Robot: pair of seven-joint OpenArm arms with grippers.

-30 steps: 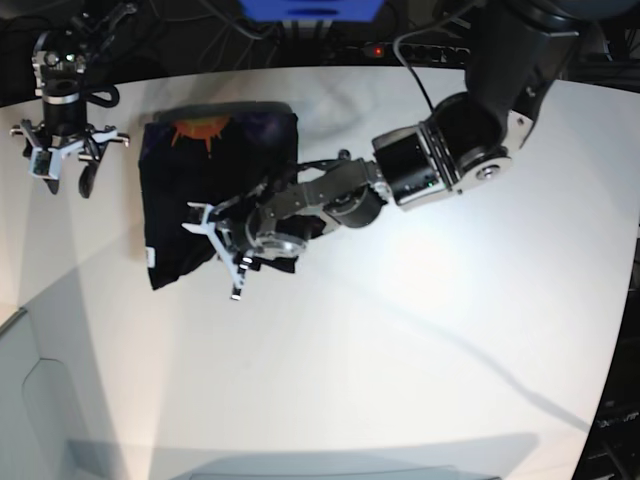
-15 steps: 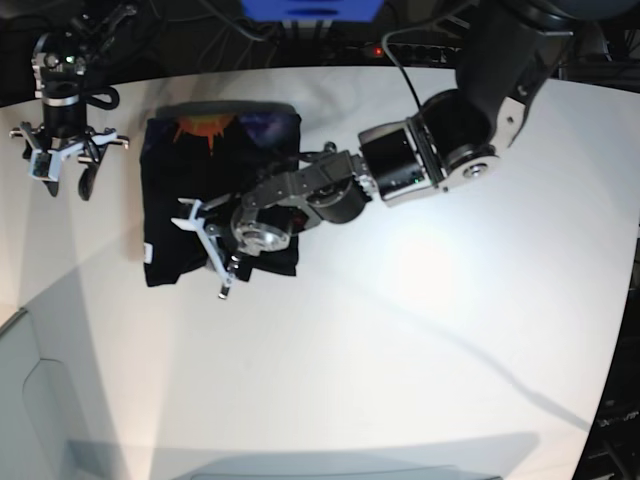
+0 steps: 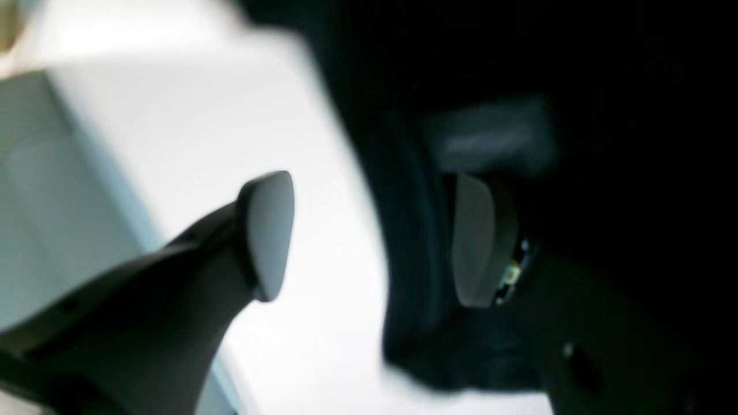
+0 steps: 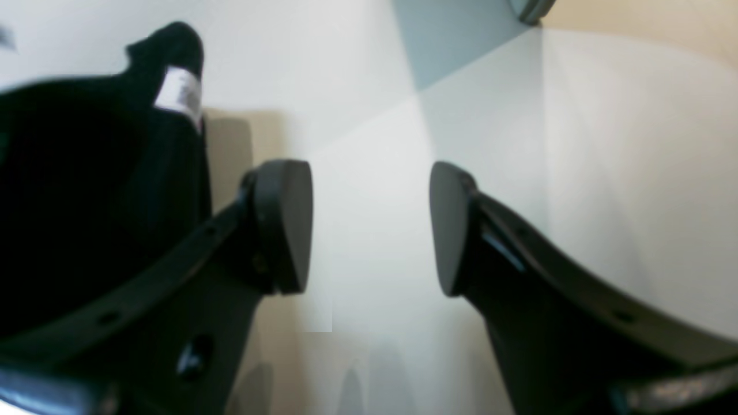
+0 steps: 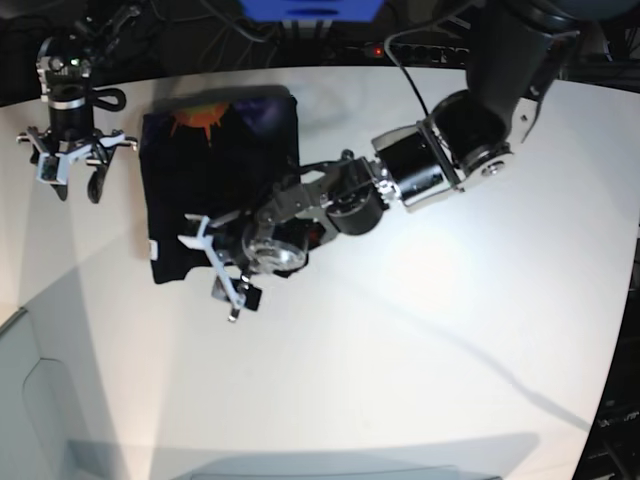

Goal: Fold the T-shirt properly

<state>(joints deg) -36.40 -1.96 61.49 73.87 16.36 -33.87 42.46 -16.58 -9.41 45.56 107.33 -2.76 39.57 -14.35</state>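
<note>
The left gripper [image 5: 222, 268] has been drawn back toward the near edge of the T-shirt [image 5: 215, 170], and its jaws are now seen spread wide, one pad [image 3: 268, 230] over bare desk [image 5: 420, 340], the other against dark cloth. The T-shirt is laid folded on the far left of the desk, orange print at its far edge, white tag [image 4: 180, 92] at its left edge. The right gripper [image 5: 72, 165] is held open just left of it, over the desk, nothing gripped.
</note>
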